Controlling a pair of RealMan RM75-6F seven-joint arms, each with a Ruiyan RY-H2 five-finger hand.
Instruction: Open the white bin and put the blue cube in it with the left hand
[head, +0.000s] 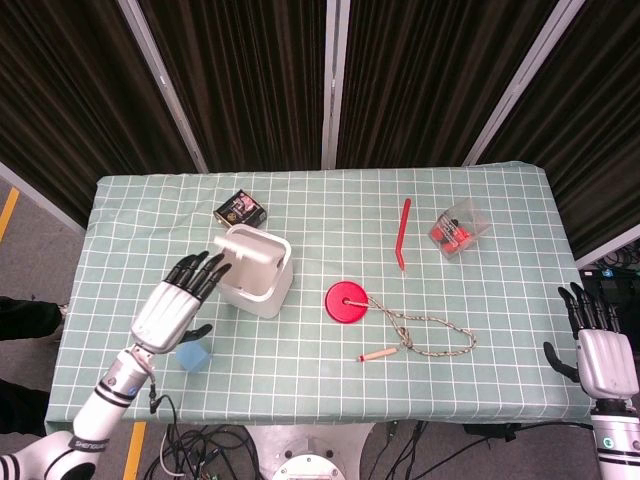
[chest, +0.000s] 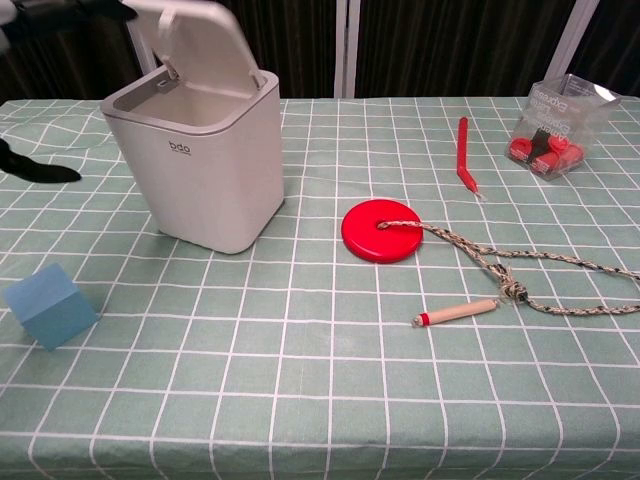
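The white bin (head: 257, 283) (chest: 205, 175) stands left of the table's middle with its lid (head: 248, 249) (chest: 196, 45) swung up and the inside showing. The blue cube (head: 193, 356) (chest: 50, 306) lies on the cloth near the front left edge. My left hand (head: 177, 303) hovers open just left of the bin and above the cube, fingers spread and holding nothing; the chest view catches its dark thumb at the left edge and its fingers at the top left. My right hand (head: 598, 350) hangs open off the table's right front corner.
A black box (head: 240, 210) lies behind the bin. A red disc (head: 346, 302) (chest: 385, 230) with a rope and wooden peg (chest: 457, 314) sits centre. A red pen (head: 403, 232) (chest: 465, 156) and a clear box of red pieces (head: 458, 228) (chest: 556, 116) lie at the back right.
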